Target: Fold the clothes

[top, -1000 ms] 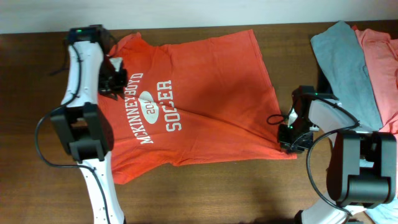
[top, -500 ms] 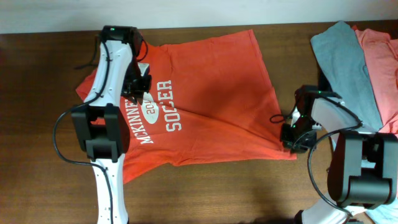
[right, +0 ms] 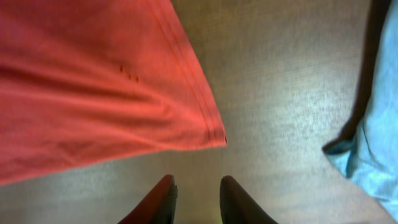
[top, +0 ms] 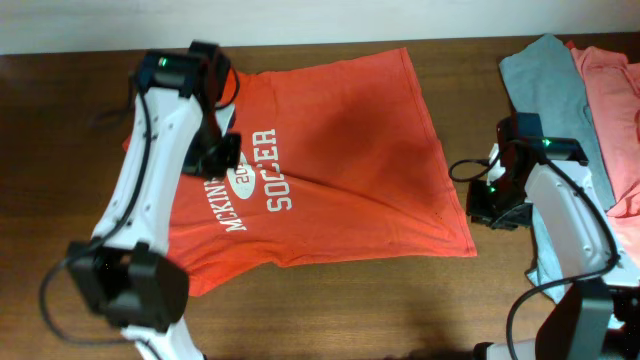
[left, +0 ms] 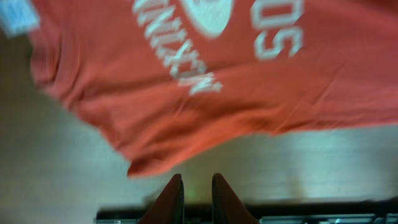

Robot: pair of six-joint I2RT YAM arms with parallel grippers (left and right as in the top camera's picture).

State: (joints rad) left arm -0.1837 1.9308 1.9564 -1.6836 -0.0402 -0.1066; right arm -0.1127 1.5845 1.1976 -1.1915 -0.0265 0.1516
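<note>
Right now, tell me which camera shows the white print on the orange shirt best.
Overhead: most of the white print on the orange shirt shows sharply, one end hidden under the left arm. Left wrist catches only blurred, cropped letters. Right wrist shows just a plain hem corner, no print.

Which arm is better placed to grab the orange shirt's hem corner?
Right. The right gripper sits beside the orange shirt's hem corner, jaws slightly apart and empty; the left gripper is by the print.
</note>
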